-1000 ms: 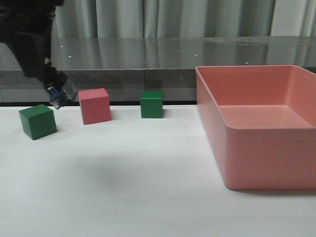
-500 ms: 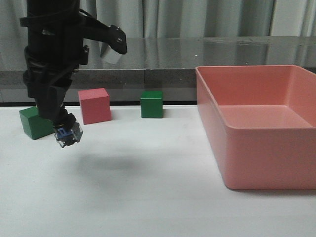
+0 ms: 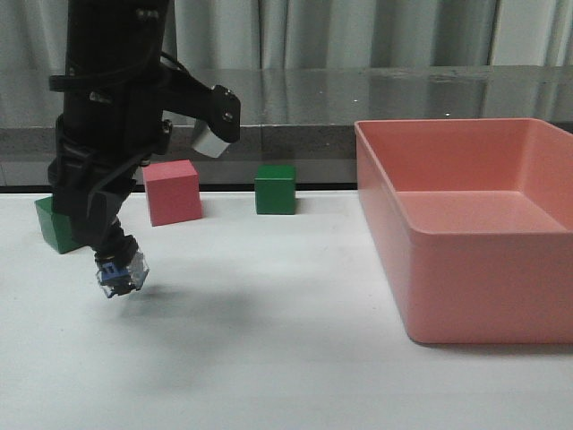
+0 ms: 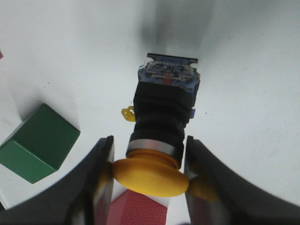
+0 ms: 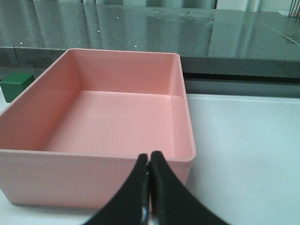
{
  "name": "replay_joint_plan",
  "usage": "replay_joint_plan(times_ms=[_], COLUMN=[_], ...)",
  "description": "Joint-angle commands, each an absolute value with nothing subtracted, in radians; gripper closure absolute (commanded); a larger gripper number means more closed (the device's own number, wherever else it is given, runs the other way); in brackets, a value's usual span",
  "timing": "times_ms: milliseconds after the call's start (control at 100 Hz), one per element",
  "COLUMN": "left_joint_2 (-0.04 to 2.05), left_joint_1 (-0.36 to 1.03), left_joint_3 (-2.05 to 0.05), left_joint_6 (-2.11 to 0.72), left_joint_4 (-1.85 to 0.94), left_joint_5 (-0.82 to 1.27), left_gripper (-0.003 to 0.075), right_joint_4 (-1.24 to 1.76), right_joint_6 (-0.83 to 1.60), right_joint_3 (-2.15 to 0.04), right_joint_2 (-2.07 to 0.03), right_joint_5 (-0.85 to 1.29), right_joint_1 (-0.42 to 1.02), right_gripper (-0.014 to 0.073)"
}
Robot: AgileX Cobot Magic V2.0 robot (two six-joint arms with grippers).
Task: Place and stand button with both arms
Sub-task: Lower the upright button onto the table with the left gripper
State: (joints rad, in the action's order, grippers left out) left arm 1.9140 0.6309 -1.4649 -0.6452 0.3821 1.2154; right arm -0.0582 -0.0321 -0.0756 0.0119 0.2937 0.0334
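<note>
My left gripper (image 4: 149, 157) is shut on the button (image 4: 161, 122), pinching its yellow mushroom cap between both fingers. The silver collar, black body and clear-blue contact base point away from the wrist, toward the white table. In the front view the left arm stands at the left and holds the button (image 3: 121, 271) tilted, its blue base lowest, a little above the table. My right gripper (image 5: 149, 159) is shut and empty, just before the near wall of the pink bin (image 5: 93, 161). The right arm does not show in the front view.
A green cube (image 3: 52, 224) sits partly behind the left arm. A pink cube (image 3: 172, 192) and a second green cube (image 3: 274, 188) stand at the table's back. The large pink bin (image 3: 474, 278) fills the right side. A grey counter runs behind.
The left arm has come down with the button, to lower over the table in front of the left green cube. The cubes and bin have not moved.
</note>
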Motion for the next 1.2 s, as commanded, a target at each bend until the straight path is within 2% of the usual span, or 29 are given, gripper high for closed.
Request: replay_joint_plan(times_ms=[0, 1190], left_joint_2=[1.874, 1.922], left_joint_1=[0.637, 0.637], left_joint_3=[-1.485, -1.484], left_joint_6=[-0.632, -0.638], left_joint_4=[0.412, 0.409], left_joint_5=[1.266, 1.266], left_gripper=[0.0738, 0.0738], right_joint_4=[-0.062, -0.062], right_joint_6=[-0.031, -0.031], right_joint_3=[-0.102, -0.102], right_joint_2=[0.031, 0.031], right_joint_5=[0.213, 0.213], right_joint_1=[0.034, 0.034], right_gripper=[0.0650, 0.0650])
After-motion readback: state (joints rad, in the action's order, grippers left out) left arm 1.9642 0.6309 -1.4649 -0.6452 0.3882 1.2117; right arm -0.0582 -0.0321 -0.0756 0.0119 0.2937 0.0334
